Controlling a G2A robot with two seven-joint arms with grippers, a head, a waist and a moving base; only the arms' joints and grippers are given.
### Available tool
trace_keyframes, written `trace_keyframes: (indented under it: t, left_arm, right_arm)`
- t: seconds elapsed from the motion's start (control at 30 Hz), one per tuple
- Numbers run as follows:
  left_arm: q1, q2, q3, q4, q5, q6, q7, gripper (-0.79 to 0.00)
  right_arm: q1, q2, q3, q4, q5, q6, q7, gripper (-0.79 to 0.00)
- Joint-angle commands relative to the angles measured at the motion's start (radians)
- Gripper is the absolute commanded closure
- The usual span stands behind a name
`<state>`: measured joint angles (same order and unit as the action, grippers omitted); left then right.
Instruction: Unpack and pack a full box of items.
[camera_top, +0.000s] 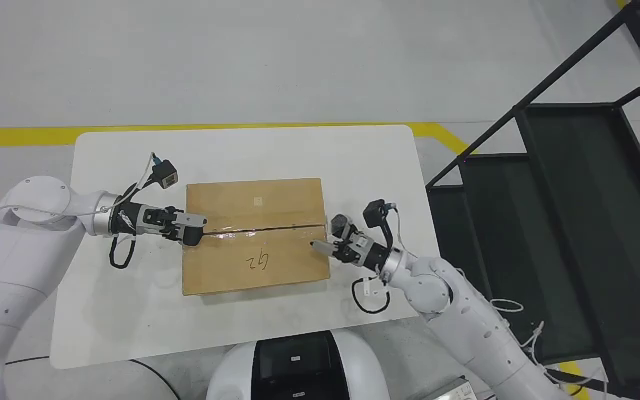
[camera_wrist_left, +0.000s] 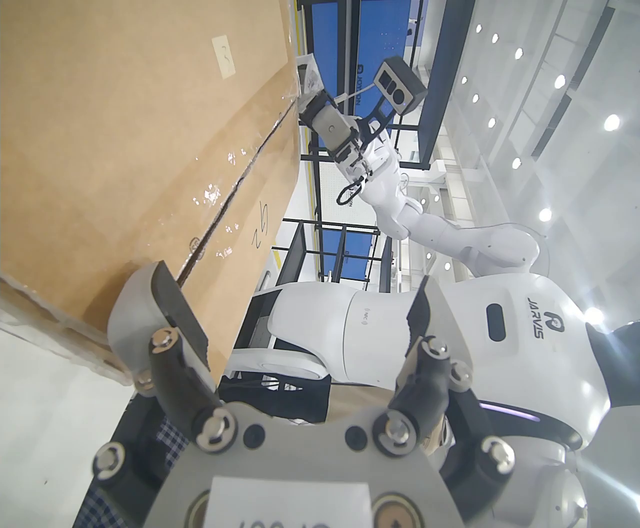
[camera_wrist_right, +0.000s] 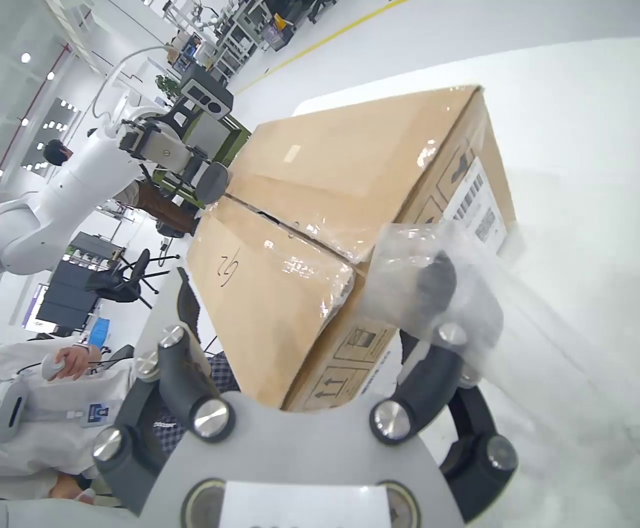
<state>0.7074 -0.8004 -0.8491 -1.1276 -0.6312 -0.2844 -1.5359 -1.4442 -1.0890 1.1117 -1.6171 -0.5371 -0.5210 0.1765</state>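
From above, the closed cardboard box (camera_top: 255, 235) is seen on the surface (camera_top: 120, 320), with left pincer (camera_top: 197, 222) and right pincer (camera_top: 322, 245) at the two ends of its taped seam (camera_top: 255, 231). In the left wrist view, the pincer is spread wide, one finger (camera_wrist_left: 175, 310) at the box edge. In the right wrist view, the pincer is wide too, with clear film (camera_wrist_right: 425, 260) stuck on one finger. The seam is probably best parted fully before the flaps are lifted.

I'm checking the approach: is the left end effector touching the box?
Cannot tell. In the left wrist view one finger of the left end effector overlaps the box edge, but neither contact nor a gap shows plainly.
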Motion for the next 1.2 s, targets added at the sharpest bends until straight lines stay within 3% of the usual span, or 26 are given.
trace_keyframes:
  t: [0.0, 0.57, 1.17]
  left_arm:
    - [0.0, 0.0, 0.0, 0.0, 0.0, 0.0, 0.0, -0.785]
    - [0.0, 0.0, 0.0, 0.0, 0.0, 0.0, 0.0, -0.785]
    - [0.0, 0.0, 0.0, 0.0, 0.0, 0.0, 0.0, -0.785]
  right_arm:
    - [-0.009, 0.001, 0.003, -0.018, -0.018, 0.001, -0.004, -0.785]
    - [-0.017, 0.0, 0.01, -0.105, -0.146, -0.025, -0.023, -0.785]
    - [0.19, -0.042, -0.128, -0.01, -0.056, 0.029, 0.18, -0.785]
